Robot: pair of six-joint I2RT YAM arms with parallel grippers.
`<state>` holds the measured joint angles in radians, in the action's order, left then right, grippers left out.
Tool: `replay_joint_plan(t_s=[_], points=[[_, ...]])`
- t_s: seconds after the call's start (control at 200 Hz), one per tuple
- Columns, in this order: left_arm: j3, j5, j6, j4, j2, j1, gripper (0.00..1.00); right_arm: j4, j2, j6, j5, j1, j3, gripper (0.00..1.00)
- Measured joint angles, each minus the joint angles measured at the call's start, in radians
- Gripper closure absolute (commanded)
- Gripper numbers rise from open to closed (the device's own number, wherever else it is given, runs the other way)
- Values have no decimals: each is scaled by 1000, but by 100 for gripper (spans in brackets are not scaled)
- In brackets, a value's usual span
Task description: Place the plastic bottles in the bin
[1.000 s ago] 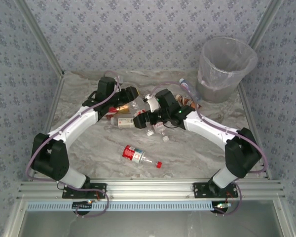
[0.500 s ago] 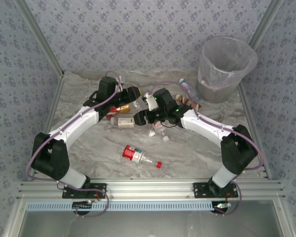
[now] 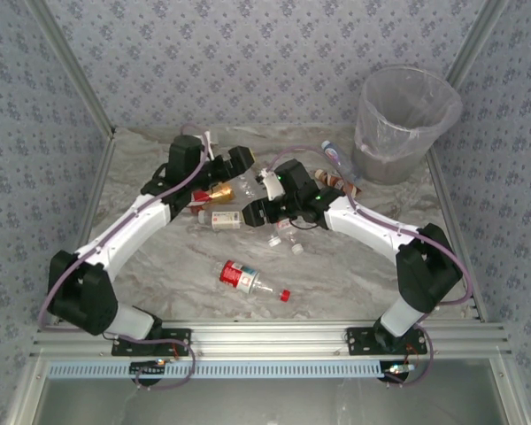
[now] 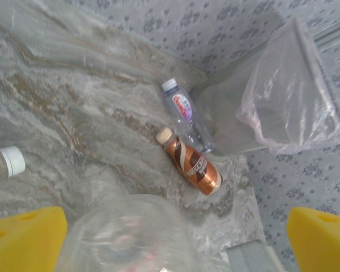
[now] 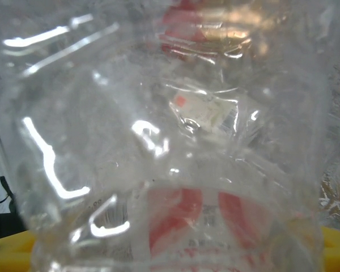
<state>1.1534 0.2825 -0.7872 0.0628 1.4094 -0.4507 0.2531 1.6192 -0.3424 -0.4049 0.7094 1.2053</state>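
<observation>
Though under bottles (image 3: pixel 243 278), marbled table (image 3: pixel 363 266), papered walls (image 3: pixel 248 53)

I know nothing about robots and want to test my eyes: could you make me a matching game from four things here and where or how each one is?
Things:
1. bin
2. brown bottle
3. red-capped bottle
4. left gripper

Place or state:
a. lying alone at the front
b. fingers wide apart
c. upright in the far right corner
d. lying close to the bin

Pairs: 1-c, 2-d, 3-a, 4-b
</observation>
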Motion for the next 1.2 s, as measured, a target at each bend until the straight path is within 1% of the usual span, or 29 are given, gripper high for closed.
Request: replay_joint_plan(t_s=[0.09,0.225,0.46,0.68,1.014,1.199], points=[[-13,-55,6,-11,-47,2,0,14,-8,3,17,0,0,35],[-82,-150,21,-27,-119,16,1,20,-34,11,43,-5,-2,35],[-182,-251,31,-32,-146,81,1,42,-93,22,88,-47,-32,35],[-246,-284,30,-2,-156,156,1,68,-154,44,132,-103,-39,35],[-286,-300,46,34,-187,176,1,91,-245,100,171,-223,-28,36],[-314,-331,42,63,-225,191,0,92,-284,116,201,-304,5,36]])
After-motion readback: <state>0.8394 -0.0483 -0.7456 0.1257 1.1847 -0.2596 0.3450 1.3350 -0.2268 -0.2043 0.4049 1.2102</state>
